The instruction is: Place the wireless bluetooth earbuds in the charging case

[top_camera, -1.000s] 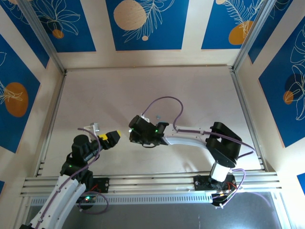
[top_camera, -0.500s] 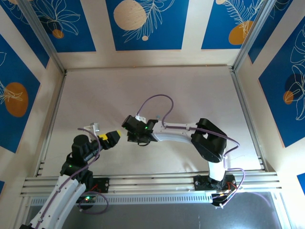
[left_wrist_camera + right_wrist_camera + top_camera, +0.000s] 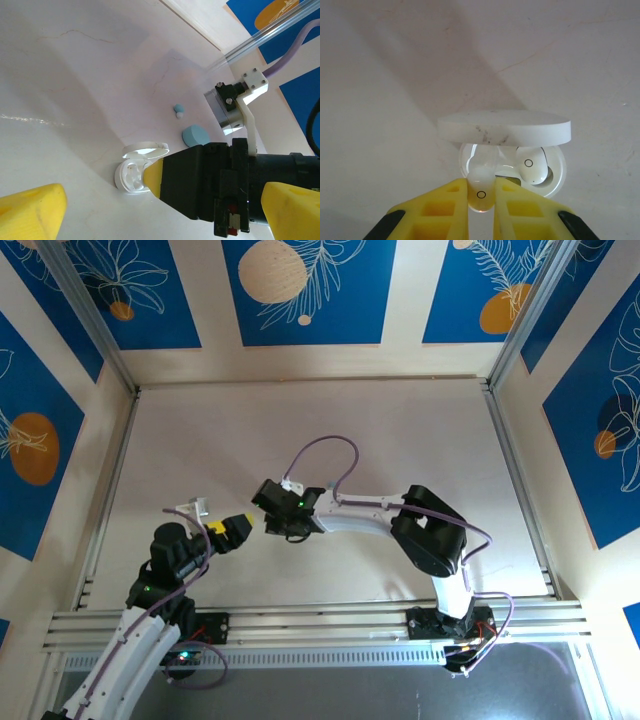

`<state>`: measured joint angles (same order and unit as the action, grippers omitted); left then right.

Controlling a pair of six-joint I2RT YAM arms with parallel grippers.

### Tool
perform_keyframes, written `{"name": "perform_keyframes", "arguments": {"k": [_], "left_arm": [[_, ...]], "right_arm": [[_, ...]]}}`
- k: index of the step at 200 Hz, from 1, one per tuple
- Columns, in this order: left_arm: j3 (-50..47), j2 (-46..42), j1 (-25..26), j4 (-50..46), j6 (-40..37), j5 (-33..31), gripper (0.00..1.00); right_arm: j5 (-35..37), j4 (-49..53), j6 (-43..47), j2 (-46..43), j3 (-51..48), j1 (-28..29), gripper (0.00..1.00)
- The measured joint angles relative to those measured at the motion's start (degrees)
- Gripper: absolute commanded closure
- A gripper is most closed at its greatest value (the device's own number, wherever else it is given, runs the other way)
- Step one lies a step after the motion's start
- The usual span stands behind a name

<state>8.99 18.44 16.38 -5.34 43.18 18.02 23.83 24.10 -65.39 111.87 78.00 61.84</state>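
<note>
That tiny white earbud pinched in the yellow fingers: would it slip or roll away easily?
Probably slippery: the white earbud looks glossy and rounded, and the right gripper pinches it by a narrow part. Likely very light, being far smaller than the white charging case. If released, it might well roll.

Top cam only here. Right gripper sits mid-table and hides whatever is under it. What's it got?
Observer: Right wrist cam: the right gripper is shut on a white earbud, held at the left socket of the open white case. I can't tell if it's fully seated.
Operator: Other socket?
Observer: Filled. A second white earbud sits in it.
Operator: Anything else on the table?
Observer: Left wrist cam: a closed blue case lies beyond the white one, with a loose blue bud near it, not touching it.
</note>
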Motion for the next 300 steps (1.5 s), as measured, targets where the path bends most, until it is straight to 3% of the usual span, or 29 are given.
{"name": "perform_keyframes", "arguments": {"k": [210, 300], "left_arm": [[0.0, 0.0, 0.0, 0.0, 0.0, 0.0, 0.00], [0.0, 0.0, 0.0, 0.0, 0.0, 0.0, 0.00]], "right_arm": [[0.0, 0.9, 0.6, 2.8, 2.3, -0.7, 0.85], [0.0, 1.0, 0.9, 2.8, 2.7, -0.7, 0.78]]}}
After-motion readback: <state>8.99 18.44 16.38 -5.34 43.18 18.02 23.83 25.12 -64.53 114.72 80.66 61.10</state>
